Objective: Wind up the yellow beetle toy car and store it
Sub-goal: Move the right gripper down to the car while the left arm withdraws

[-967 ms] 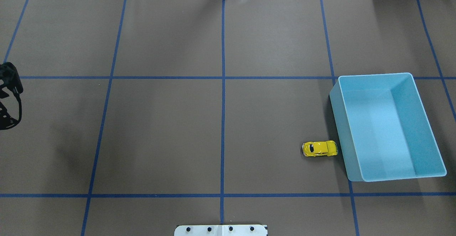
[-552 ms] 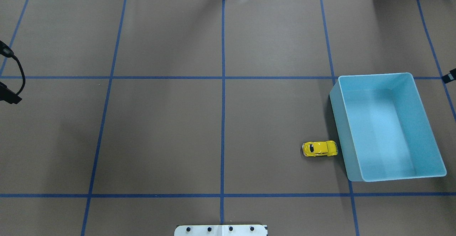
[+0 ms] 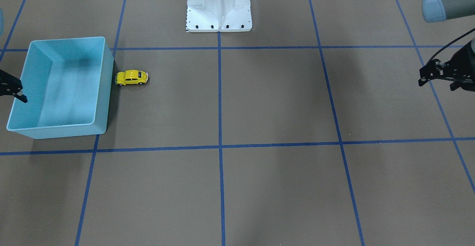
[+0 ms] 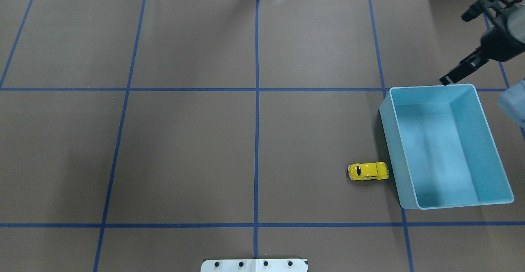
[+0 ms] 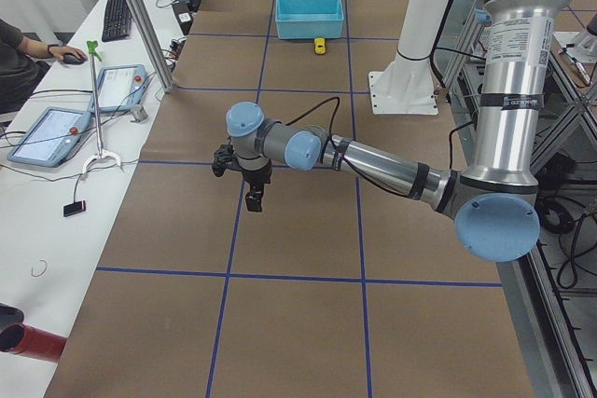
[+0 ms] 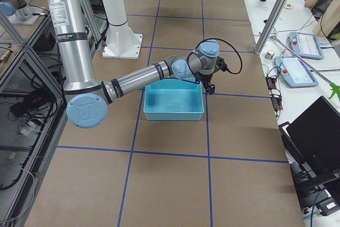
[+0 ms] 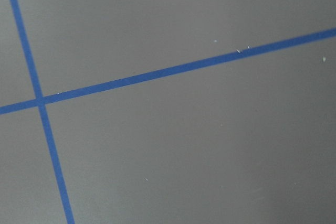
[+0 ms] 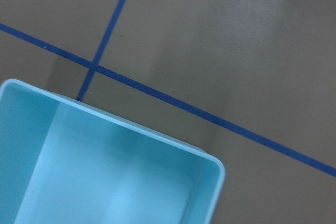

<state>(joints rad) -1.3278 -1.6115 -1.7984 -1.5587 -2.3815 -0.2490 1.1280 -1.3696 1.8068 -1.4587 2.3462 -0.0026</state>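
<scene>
While the right end effector (image 4: 455, 48) hovers, the car (image 4: 368, 171) lies apart.

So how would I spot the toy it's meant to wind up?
Start with the brown table marked by a blue tape grid, and find the big light blue bin, open and empty. Just outside one of its long walls sits the yellow beetle toy car. It is tiny, rounded and dark-windowed, and the only yellow thing on the table.

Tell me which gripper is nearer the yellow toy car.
The right gripper, hovering by a far corner of the light blue bin; the yellow beetle toy car sits beside it. The left gripper hangs far off at the opposite end.
</scene>
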